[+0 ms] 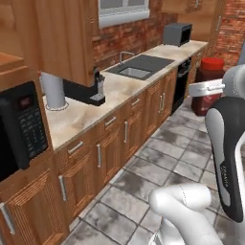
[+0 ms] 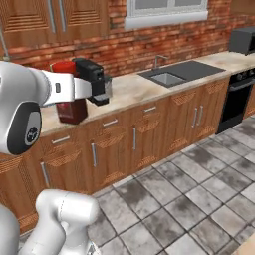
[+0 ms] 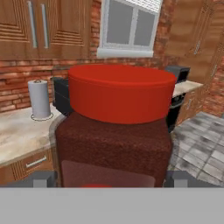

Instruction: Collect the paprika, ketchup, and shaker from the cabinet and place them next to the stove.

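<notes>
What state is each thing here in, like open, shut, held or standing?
Paprika jar: upright, red cap on, held between the gripper's fingers, off the counter.
Gripper: spread wide around the jar, closed on it.
Upper cabinet doors: one open above the microwave, the others shut.
Lower cabinet doors: shut.
Paper towel roll: standing upright on the counter.
Sink: empty.
Microwave: door shut.

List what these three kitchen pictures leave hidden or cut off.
- Paprika: its base, hand view, cut by the bottom edge.
- Jaws' contact with the paprika: hand view, only grey stubs beside it.
- Paprika: right base view, partly behind the arm.
- Microwave: left base view, cut by the edge.
</notes>
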